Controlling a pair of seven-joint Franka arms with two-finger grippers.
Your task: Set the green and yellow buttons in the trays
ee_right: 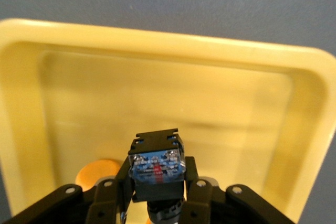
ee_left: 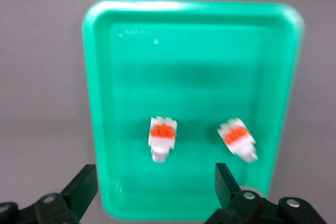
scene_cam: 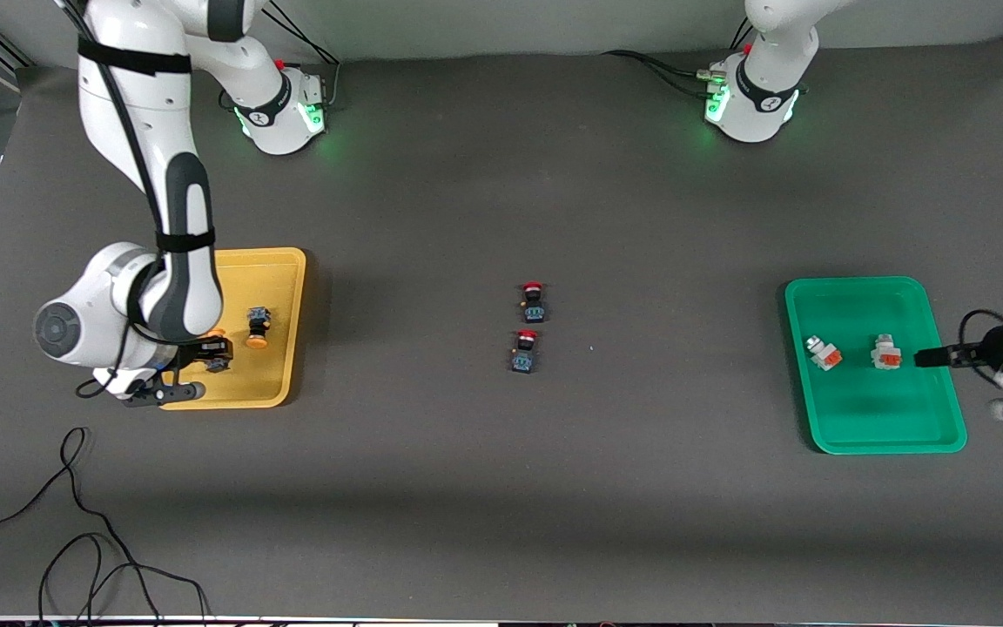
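Bench: dark grey, fills most of the front view.
Yellow tray: at mid-left of the front view, toward the right arm's end of the bench.
Green tray: at mid-right of the front view, toward the left arm's end of the bench.
Right pincer: low over the yellow tray, at its edge nearest the bench end; fingers clamped on a black button, its body end toward the front camera and its cap pointing away from that camera.
Second black button: lies on its side in the yellow tray, yellow-orange cap nearer the front camera, just beside the right pincer; in the right wrist view only its cap shows, at lower left of the frame.
Left pincer: over the green tray's edge nearest the bench end; fingers spread wide, holding nothing.
White button A: in the green tray, orange face up, close to the left pincer.
White button B: in the green tray, beside A, apart from it, tilted.
Red-capped buttons: two, on the bare bench at frame centre, one just nearer the front camera than its twin, well apart from both trays.
Cable: black, looped on the bench at lower left of the front view.
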